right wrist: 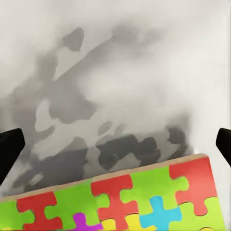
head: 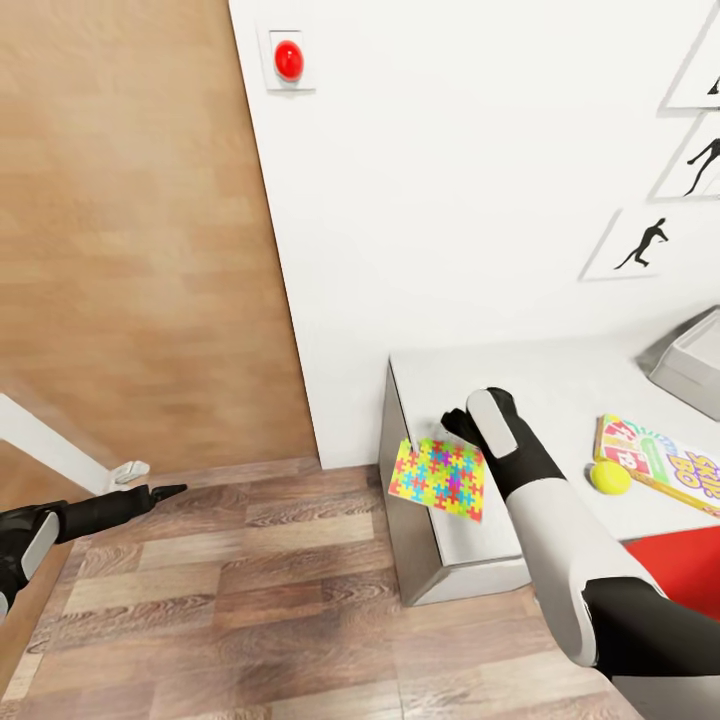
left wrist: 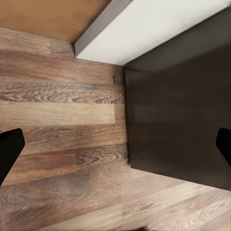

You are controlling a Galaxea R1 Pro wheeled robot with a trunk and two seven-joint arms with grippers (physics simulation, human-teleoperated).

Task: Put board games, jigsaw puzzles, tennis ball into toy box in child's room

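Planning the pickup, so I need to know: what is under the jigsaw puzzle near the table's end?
The jigsaw puzzle lies on the pale table, its left corner jutting past the edge over the wood floor. The right claw hovers at its far edge. Anything beneath the slab is covered.

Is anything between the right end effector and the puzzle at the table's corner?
Nothing visible. The right end effector sits at the puzzle's far edge; its fingers are spread, with the puzzle's edge and bare table between them.

Left gripper [head: 160, 492] fingers spread; right gripper [right wrist: 115, 144] fingers wide.
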